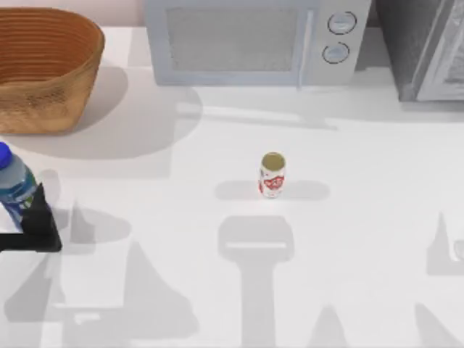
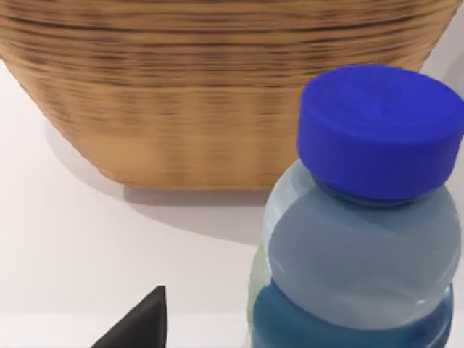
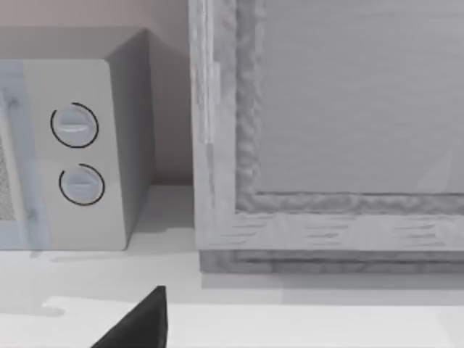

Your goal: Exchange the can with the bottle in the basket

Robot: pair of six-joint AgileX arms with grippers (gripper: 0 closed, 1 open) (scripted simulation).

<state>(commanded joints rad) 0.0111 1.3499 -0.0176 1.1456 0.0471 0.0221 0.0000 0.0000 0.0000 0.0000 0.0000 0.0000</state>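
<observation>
Swap approx. half done: left claw (image 1: pixel 25 214) at bottle (image 1: pixel 13 181) outside basket (image 1: pixel 43 65), can (image 1: pixel 272 175) untouched mid-surface (image 1: pixel 362 181), w/ right claw's state untellable.

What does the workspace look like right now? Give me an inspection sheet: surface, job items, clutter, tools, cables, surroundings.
Surface: white table, only shadows on the bare part.
Can: can upright near the table's middle, standing free.
Bottle: bottle at the table's left edge, outside the basket, at the left tool.
Basket: basket at the back left; in the left wrist view its wall rises behind the bottle's cap; no can or bottle seen in the visible part of its inside.
Clutter: nothing seen.
Tools: left tool at the bottle's lower body, grip state unclear; right tool, one dark fingertip facing the appliances.
Cables: nothing seen.
Surroundings: microwave at the back centre; grey cabinet at the back right.
</observation>
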